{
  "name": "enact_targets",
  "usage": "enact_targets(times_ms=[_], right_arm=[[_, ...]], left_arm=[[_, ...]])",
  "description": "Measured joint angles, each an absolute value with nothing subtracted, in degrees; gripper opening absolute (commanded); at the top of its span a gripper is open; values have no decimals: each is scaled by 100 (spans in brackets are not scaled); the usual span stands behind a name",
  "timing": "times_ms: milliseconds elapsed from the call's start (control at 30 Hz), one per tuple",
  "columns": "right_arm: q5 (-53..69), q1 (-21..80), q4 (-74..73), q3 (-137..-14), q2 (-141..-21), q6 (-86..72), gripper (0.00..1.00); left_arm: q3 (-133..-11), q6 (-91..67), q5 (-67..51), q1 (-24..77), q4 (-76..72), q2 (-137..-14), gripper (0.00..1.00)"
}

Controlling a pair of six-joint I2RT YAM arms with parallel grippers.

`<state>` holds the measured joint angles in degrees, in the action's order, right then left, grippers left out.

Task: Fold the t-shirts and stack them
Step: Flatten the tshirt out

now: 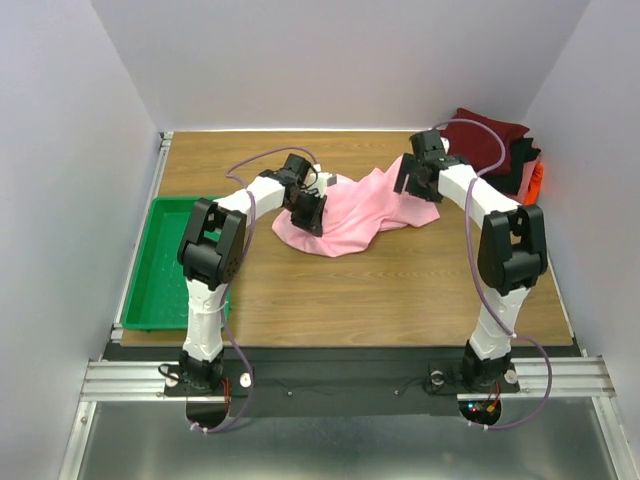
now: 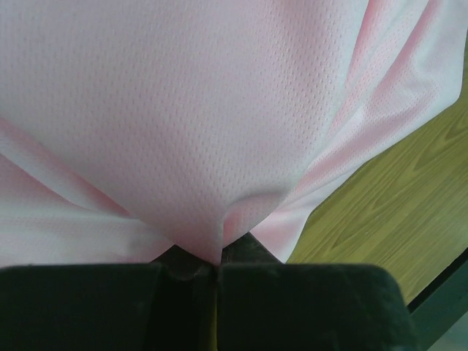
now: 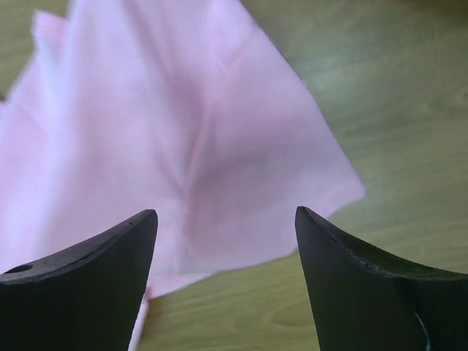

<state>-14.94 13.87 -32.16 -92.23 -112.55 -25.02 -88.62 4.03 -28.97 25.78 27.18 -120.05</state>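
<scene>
T-shirt [image 1: 350, 222] lies centre, tray [image 1: 160, 270] left, folded stack [image 1: 490, 142] back right.

Near tabletop [image 1: 400, 290] seemingly free; t-shirts [image 1: 490, 140] crowd far-right.

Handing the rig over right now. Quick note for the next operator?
Left gripper: shut on a pinch of the pink shirt.
Right gripper: open, holding nothing, above the shirt's far-right side.
The pink shirt lies rumpled mid-table, not folded.
Done: the other shirts sit in a pile at the far right corner, dark red on top.
Left to do: fold the pink shirt and add it to the pile.
</scene>
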Motion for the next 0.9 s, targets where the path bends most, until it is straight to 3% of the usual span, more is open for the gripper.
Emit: enact_targets(times_ms=[133, 400, 533, 900], right_arm=[[-1382, 1236, -3114, -8600, -11072, -2574, 71], [-1188, 740, -2766, -8252, -11072, -2515, 70], [-1028, 519, -2617, -8248, -11104, -2397, 65], [-650, 532, -2482, -8016, -11148, -2386, 60]], left_arm=[[-8962, 401, -2812, 2543, 2759, -12005, 0], [-8973, 403, -2733, 2467, 2801, -12005, 0], [-8973, 403, -2661, 2462, 2810, -12005, 0], [-8989, 403, -2528, 2427, 2884, -12005, 0]])
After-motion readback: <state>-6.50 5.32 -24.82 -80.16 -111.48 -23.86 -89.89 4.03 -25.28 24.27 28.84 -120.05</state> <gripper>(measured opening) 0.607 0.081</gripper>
